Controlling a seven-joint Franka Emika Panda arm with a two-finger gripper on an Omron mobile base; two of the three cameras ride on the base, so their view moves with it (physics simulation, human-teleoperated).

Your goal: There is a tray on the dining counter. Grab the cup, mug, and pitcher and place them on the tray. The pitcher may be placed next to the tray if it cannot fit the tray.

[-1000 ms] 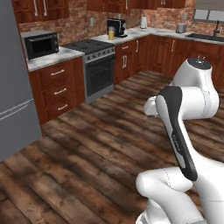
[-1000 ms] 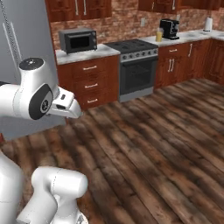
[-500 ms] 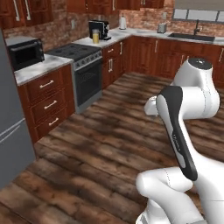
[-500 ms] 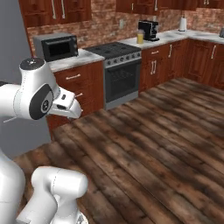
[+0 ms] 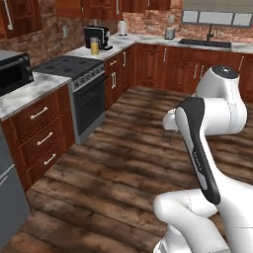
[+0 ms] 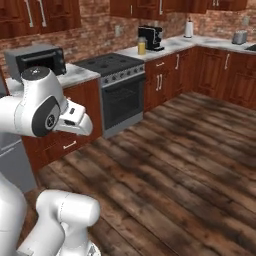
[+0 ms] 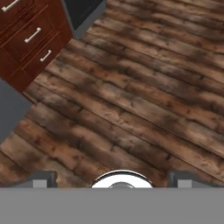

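Gripper [image 7: 111, 177] points down at bare wood floor [image 7: 144, 100], fingers spread wide, nothing between them. The two dark tips sit at the bottom corners of the hand view with plank under them.

Arm is folded up tight over the base, hand tucked near the robot's own body, so no reach is set up.

Going outward: near left is a drawer cabinet [image 5: 42, 136] with the microwave [image 5: 12, 71] on top, then the stove [image 5: 74, 74] further along the same run. Past the stove, on the far worktop [image 6: 165, 47], stands the pitcher [image 5: 94, 46]: tall clear glass, orange liquid, upright, just beside the black coffee machine [image 5: 99, 35] and on its near side.

Key relation: pitcher lies far ahead and to the left of the hand, well apart, across open floor. Its long axis is vertical, so my read is a side-on grasp after the base closes the gap.

Can't place cup, mug, tray or dining counter from here.
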